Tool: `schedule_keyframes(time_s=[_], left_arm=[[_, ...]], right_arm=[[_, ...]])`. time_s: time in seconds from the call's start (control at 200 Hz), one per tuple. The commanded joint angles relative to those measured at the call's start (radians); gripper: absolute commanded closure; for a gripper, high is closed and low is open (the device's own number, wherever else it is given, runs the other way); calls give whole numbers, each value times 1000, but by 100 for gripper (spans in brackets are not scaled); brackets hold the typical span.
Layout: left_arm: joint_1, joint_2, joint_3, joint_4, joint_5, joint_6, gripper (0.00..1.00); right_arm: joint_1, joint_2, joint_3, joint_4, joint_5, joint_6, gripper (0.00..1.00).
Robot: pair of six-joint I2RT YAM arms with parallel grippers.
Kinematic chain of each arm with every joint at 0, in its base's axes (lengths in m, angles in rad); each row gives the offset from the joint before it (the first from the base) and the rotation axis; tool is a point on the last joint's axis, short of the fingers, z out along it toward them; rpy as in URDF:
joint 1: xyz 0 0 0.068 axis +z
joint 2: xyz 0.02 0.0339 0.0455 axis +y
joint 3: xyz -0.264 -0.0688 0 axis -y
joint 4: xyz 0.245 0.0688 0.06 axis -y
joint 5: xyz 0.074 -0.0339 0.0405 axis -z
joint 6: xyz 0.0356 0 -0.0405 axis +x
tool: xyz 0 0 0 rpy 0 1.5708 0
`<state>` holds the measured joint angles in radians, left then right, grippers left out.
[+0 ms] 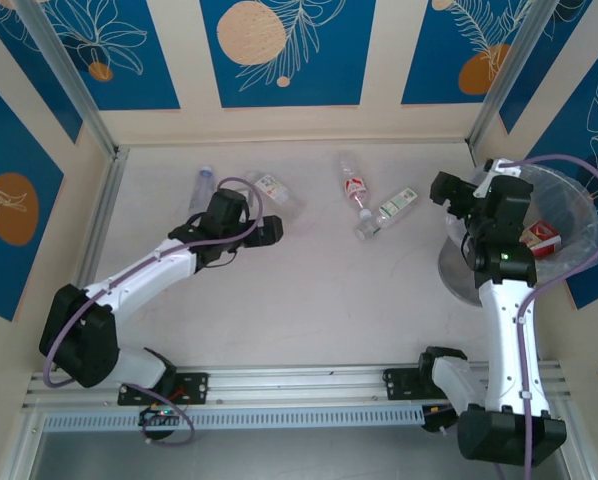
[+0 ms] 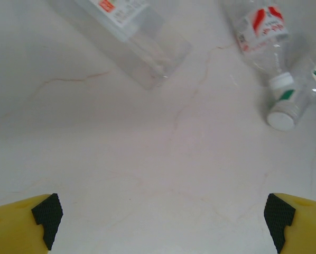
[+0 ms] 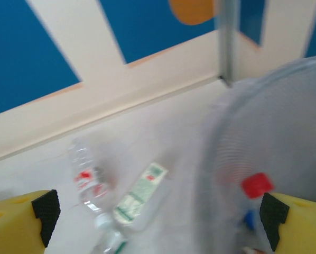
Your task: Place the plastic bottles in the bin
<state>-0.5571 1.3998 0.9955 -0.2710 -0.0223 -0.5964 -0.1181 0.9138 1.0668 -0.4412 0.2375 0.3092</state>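
Left hand: I am hovering my left hand (image 2: 163,214) low over the surface (image 2: 147,164), spreading it wide and gripping nothing
Ahead of left hand: a clear bottle with a red-and-white label (image 2: 127,33) is lying on its side just beyond my open fingers, slightly to the left, and it is looking like the nearest pick
Further left of left hand: a blue-capped bottle (image 1: 201,186) is lying well apart, near the back wall
Ahead-right of left hand: a red-labelled bottle (image 2: 261,32) and a green-labelled bottle (image 2: 300,100) are lying with their cap ends almost touching
Right hand: I am holding my right hand (image 3: 159,211) up beside the rim of the bin, opening it fully and carrying nothing
Bin: the bin (image 3: 285,116) is standing just to the right of my right hand, and its clear liner is showing through the mesh
Done: a red cap (image 3: 257,185) and a blue cap (image 3: 248,218) are showing inside the bin, so I am judging that at least one or two plastic bottles are already in; the blur is stopping me from counting
Left to do: four bottles are lying on the surface, so I am judging the task as partly done, with the larger share waiting
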Motion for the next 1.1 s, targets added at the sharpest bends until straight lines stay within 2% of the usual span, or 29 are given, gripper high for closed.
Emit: schedule_keyframes(time_s=[0.0, 0.09, 0.28, 0.445, 0.55, 0.615, 0.66, 0.86, 0.96, 1.095], left_arm=[[37, -24, 30, -117, -117, -10, 1], [70, -10, 80, -198, -164, -26, 1], [95, 7, 142, -264, -211, 13, 1], [105, 28, 162, -291, -211, 10, 1], [106, 45, 146, -270, -201, -28, 1], [107, 62, 146, -263, -183, -47, 1], [107, 73, 146, -261, -171, -58, 1], [106, 90, 144, -256, -149, -69, 1], [106, 78, 128, -251, -148, -67, 1], [106, 53, 52, -139, 3, -49, 1]], right_arm=[[65, -37, 45, -6, -115, 71, 0], [117, -53, 29, 19, -172, 115, 0], [210, -75, -30, 51, -238, 187, 0], [275, -71, -73, 119, -307, 245, 1], [313, -22, -82, 142, -361, 321, 1], [350, 24, -83, 152, -353, 350, 2], [387, 57, -87, 156, -308, 360, 2], [548, 177, -157, 190, 99, 440, 0], [592, 240, -186, 219, 215, 462, 1], [610, 341, -214, 233, 328, 534, 1]])
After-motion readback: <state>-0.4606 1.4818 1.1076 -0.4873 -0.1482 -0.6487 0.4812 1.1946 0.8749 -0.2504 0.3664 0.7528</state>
